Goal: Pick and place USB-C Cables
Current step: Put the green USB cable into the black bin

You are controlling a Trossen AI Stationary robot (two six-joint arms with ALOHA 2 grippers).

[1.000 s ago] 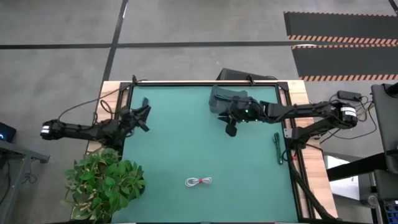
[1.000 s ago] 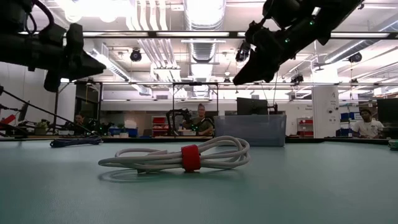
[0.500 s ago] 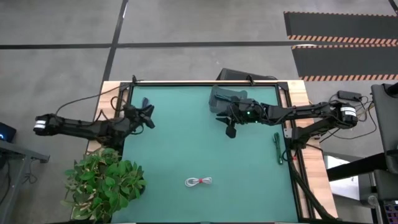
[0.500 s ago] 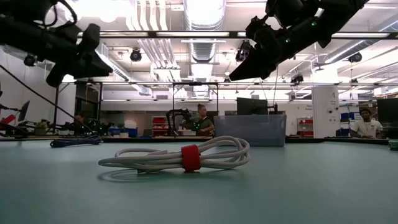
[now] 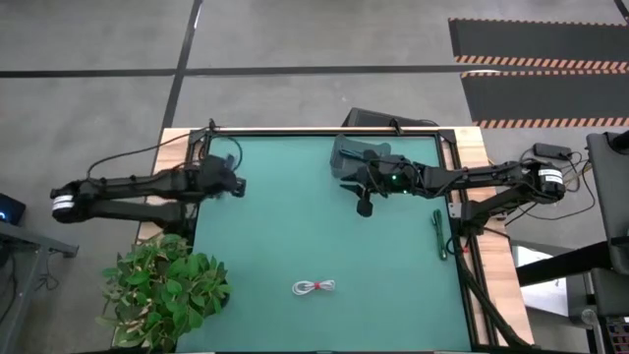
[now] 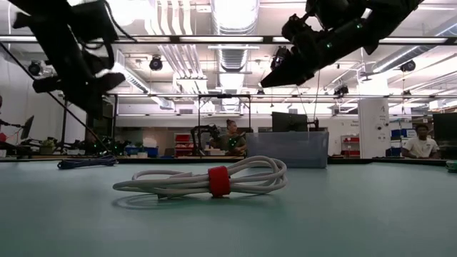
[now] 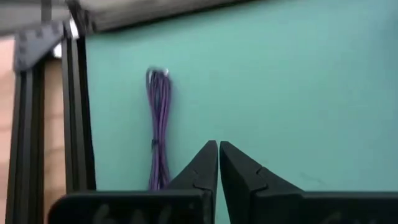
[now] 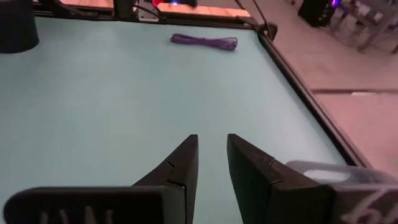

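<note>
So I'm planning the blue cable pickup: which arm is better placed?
Probably the left. The left claw hangs near the dark blue cable at the table's far left corner; the right claw is mid-table by the bin.

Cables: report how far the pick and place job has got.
One cable looks done, a dark teal one in the grey bin; the blue cable, white cable and green cable all lie on the mat. The left gripper, shut and empty, hangs beside the blue cable. The right gripper, slightly open, hangs empty near the bin. All three remain.
</note>
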